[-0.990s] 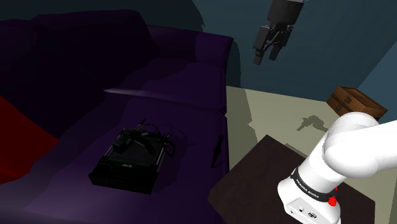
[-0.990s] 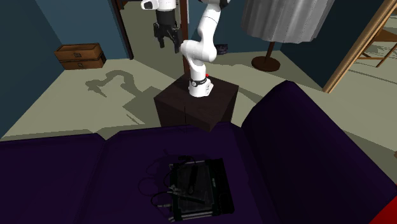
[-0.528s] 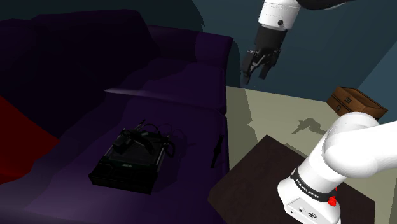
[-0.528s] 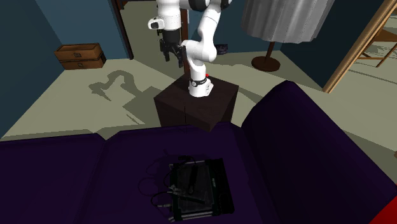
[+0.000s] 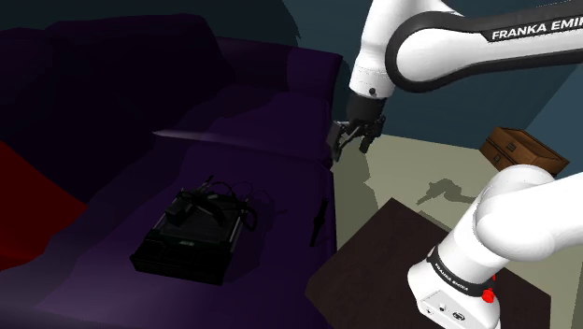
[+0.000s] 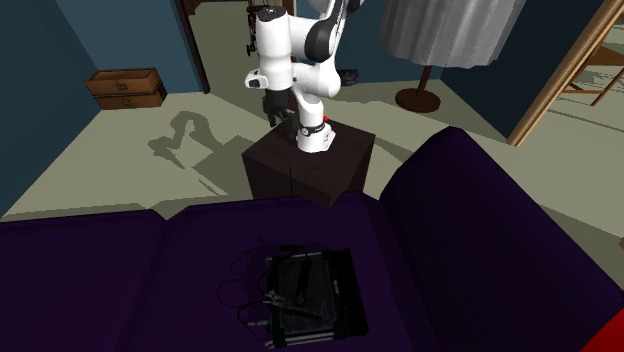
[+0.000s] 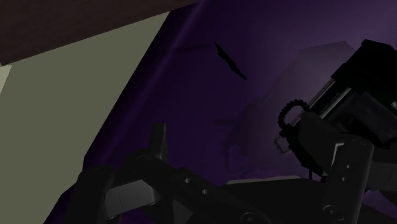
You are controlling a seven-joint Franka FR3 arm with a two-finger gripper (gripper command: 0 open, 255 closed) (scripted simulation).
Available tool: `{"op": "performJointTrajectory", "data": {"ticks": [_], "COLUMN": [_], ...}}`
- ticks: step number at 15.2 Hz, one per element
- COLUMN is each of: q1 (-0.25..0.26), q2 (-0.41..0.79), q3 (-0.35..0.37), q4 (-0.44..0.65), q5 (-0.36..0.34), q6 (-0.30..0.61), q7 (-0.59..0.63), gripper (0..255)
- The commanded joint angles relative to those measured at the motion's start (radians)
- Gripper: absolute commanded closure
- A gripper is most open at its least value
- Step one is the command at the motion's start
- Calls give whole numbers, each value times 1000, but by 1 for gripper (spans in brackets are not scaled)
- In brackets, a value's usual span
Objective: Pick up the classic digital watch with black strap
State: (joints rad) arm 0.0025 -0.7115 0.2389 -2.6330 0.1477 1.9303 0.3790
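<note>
Looks light and slim, strap floppy: pinch watch across its case, off sofa; fingers spread, holding nothing

Matt purple sofa, wooden crate

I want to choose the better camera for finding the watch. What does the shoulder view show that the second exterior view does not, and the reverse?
Shoulder view's extra: the thin black watch near the sofa's edge. Second exterior view's extra: a grey shade above a round foot, and slanted wooden rails. Both share the purple sofa, the black device, the brown crate, the stand and the open gripper.
</note>
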Motion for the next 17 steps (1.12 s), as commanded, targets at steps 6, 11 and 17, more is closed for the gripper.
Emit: {"op": "performJointTrajectory", "data": {"ticks": [6,11,17], "q1": [-8,-17,-24], "q2": [171,262,322], "q3": [106,142,158], "q4": [-105,-138,-163], "q5": [48,53,49], "q6": [269,390,475], "q7": [137,176,184], "gripper": [0,0,0]}}
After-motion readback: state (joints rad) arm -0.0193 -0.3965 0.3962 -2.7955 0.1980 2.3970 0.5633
